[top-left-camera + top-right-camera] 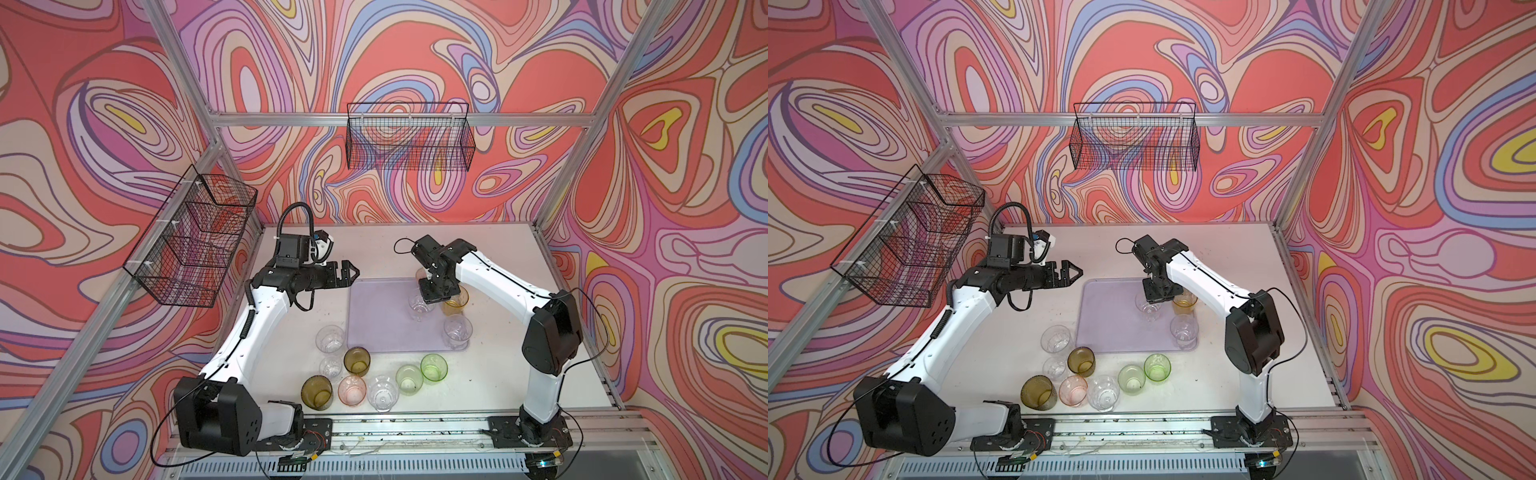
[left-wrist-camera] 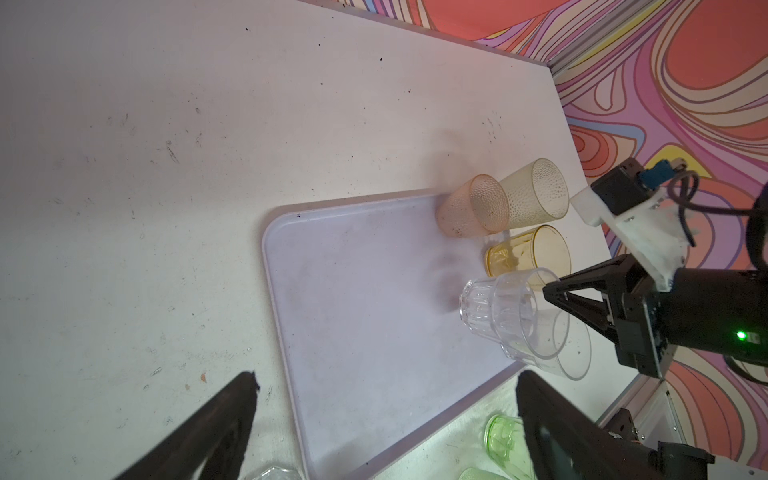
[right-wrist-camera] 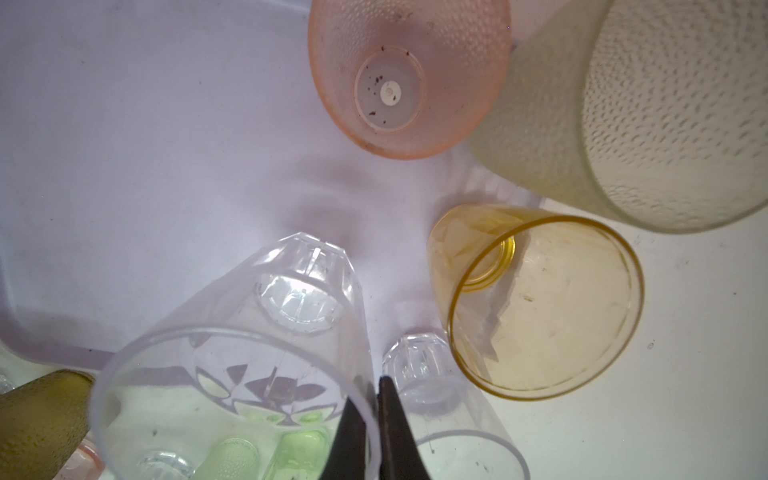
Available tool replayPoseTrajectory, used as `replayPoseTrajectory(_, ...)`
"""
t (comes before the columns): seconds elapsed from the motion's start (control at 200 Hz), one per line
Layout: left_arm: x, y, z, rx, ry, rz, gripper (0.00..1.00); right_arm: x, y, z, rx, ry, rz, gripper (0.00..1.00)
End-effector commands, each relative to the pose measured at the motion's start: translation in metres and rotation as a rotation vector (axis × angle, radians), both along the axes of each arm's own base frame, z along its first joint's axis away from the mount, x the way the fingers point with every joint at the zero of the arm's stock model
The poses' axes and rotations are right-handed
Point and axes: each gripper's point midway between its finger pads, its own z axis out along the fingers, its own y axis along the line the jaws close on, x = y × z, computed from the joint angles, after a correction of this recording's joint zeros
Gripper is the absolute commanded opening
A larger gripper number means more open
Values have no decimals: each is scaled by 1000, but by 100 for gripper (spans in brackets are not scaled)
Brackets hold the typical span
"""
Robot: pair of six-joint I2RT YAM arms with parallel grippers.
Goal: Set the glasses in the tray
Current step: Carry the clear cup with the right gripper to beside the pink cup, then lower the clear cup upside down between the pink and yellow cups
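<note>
Glass (image 3: 232, 332): clear, faceted; probably light, slick, brittle; over the tray (image 1: 374, 324).
Hold: my right gripper (image 3: 374, 399) clenched on its rim, one finger inside.
Left gripper (image 1: 354, 273): spread wide, empty.

Lilac tray (image 2: 357, 291) on the white table (image 2: 145, 166), most of its floor bare. Along one side stand upright glasses: a pink dimpled glass (image 2: 471, 208) at a corner, a taller pale yellow-green glass (image 2: 534, 193) just beside it, then a yellow glass (image 2: 528, 253). Next to these, the right gripper (image 2: 550, 289), fingers pinched together, grips the rim of a clear faceted glass (image 2: 507, 316), whose base casts a shadow on the tray; a second clear glass (image 2: 573, 353) stands just behind. The left gripper (image 2: 387, 376) shows two black fingers spread wide. A bright green glass (image 2: 505, 440) stands on the table off the tray, beside one finger.
</note>
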Motion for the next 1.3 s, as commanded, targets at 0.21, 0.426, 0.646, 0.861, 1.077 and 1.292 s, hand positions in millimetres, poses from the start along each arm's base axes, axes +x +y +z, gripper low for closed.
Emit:
replayPoseTrajectory(0.21, 0, 0, -3, -6, 11, -5, 100, 20, -7, -11, -3, -3, -16, 0)
replayPoseTrajectory(0.426, 0, 0, -3, -5, 13, -4, 100, 26, -12, -17, -17, 3, -23, 0)
replayPoseTrajectory(0.646, 0, 0, -2, -3, 8, -4, 100, 29, -14, -24, -32, 12, -22, 0)
replayPoseTrajectory(0.861, -1, 0, -2, -3, 8, -4, 100, 30, -16, -29, -50, 17, -21, 0)
replayPoseTrajectory(1.077, -1, 1, -2, -2, 7, -4, 100, 30, -18, -32, -67, 23, -19, 0)
replayPoseTrajectory(1.292, -1, 1, -1, -3, 5, -3, 100, 31, -19, -33, -74, 20, -20, 0)
